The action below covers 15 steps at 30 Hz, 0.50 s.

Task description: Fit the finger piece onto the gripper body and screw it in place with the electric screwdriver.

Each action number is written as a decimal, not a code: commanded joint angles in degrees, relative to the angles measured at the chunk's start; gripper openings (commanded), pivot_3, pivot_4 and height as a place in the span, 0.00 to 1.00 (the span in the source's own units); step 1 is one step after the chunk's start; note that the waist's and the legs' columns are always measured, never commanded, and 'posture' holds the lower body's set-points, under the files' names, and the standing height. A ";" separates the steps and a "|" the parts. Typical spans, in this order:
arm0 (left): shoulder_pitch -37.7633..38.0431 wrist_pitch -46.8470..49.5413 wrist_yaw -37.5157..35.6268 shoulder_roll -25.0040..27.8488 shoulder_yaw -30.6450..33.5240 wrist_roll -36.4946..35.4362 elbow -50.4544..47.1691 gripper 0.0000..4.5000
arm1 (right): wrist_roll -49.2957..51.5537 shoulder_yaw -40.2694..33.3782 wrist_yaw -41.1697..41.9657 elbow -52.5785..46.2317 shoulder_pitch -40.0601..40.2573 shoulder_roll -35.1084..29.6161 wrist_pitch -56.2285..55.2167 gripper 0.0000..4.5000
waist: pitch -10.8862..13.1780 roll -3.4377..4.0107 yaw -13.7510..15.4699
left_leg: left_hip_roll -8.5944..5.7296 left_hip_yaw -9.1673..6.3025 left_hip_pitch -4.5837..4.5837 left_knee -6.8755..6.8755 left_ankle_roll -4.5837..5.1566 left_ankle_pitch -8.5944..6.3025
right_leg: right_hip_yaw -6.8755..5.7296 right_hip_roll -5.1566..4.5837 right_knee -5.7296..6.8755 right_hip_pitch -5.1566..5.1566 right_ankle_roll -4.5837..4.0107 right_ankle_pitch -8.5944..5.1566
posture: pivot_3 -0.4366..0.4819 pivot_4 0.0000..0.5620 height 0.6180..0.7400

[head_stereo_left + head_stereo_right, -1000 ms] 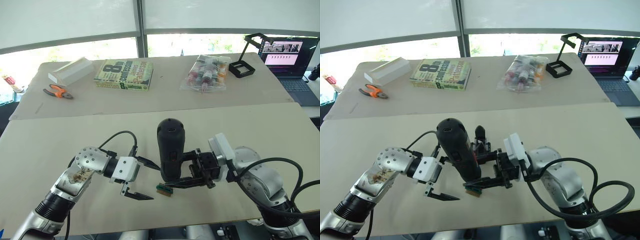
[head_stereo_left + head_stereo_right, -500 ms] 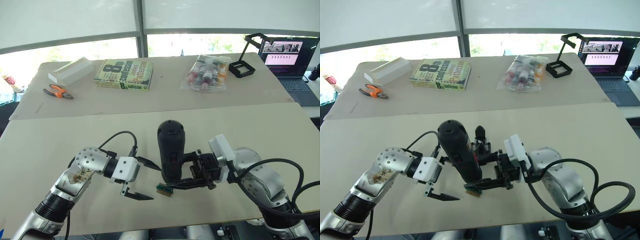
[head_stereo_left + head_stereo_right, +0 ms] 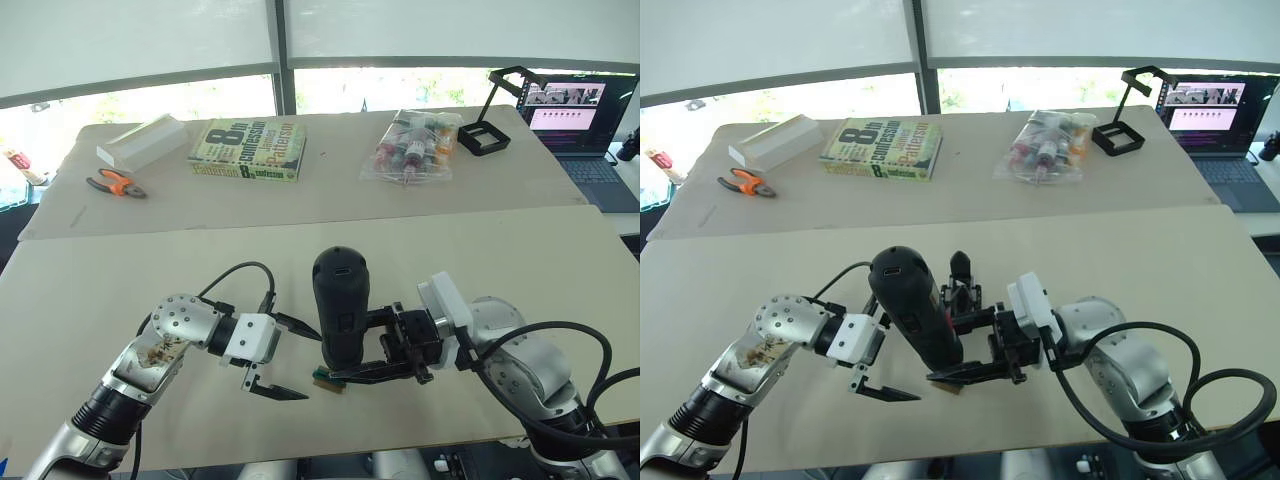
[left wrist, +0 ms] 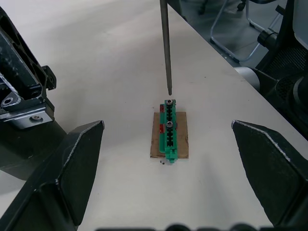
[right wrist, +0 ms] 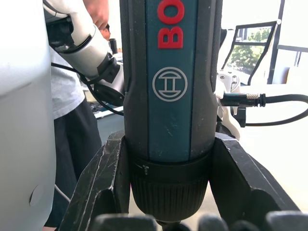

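Nearest the robot, the left gripper (image 3: 312, 367) rests low over the beige table (image 3: 120, 270) with its two black fingers spread wide and nothing between them. It frames a small green block on a brown base (image 4: 169, 127) that lies flat on the table. Just beside it, the right gripper (image 3: 345, 352) has its fingers clamped round the lower barrel of the electric screwdriver (image 3: 340, 310), which stands nearly upright. Over the last second the screwdriver has eased slightly toward the robot. The left gripper and the block have not moved. In the left wrist view, the thin metal bit (image 4: 166, 48) now hangs with its tip just above the end screw of the green block. This looks like fine aiming of the bit, not yet driving. Directly behind the screwdriver stands the gripper body (image 3: 962, 290), one pointed finger sticking up. The finger piece cannot be made out, so fitting appears not yet done. Far across the table lie orange pliers (image 3: 115, 183), a white box (image 3: 142, 142), a book (image 3: 247, 150), a bag of small bottles (image 3: 412, 145), a black stand (image 3: 495, 125) and a laptop (image 3: 580, 125).
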 commanded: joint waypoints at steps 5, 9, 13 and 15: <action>0.00 -0.99 0.57 -0.47 0.19 0.39 -1.25 1.00 | 1.11 -0.96 1.45 -0.69 -0.16 0.22 -1.50 0.42 | 0.00 0.00 0.00 | 0.00 0.00 0.00 0.00 0.00 0.00 | 0.00 0.00 0.00 0.00 0.00 0.00 | 0.48 0.27 1.00; 0.31 -1.08 0.56 -0.27 0.34 0.35 -1.43 1.00 | 0.83 -0.96 1.56 -0.86 0.21 0.30 -1.70 0.42 | 0.00 0.00 -0.01 | 0.00 0.00 0.00 0.00 0.00 0.00 | 0.00 0.00 0.00 0.00 0.00 0.00 | 0.48 0.27 1.00; 0.11 -1.17 0.29 -0.08 0.48 0.34 -1.14 1.00 | 0.78 -0.95 1.29 -0.97 0.18 0.52 -1.68 0.42 | 0.00 0.00 0.02 | 0.00 0.00 0.00 0.00 0.00 0.00 | 0.00 0.00 0.00 0.00 0.00 0.00 | 0.48 0.27 1.00; 0.09 -1.19 0.22 -0.03 0.47 0.36 -1.14 1.00 | 0.75 -0.95 1.22 -1.06 0.19 0.60 -1.71 0.42 | 0.00 0.00 0.00 | 0.00 0.00 0.00 0.00 0.00 0.00 | 0.00 0.00 0.00 0.00 0.00 0.00 | 0.48 0.27 1.00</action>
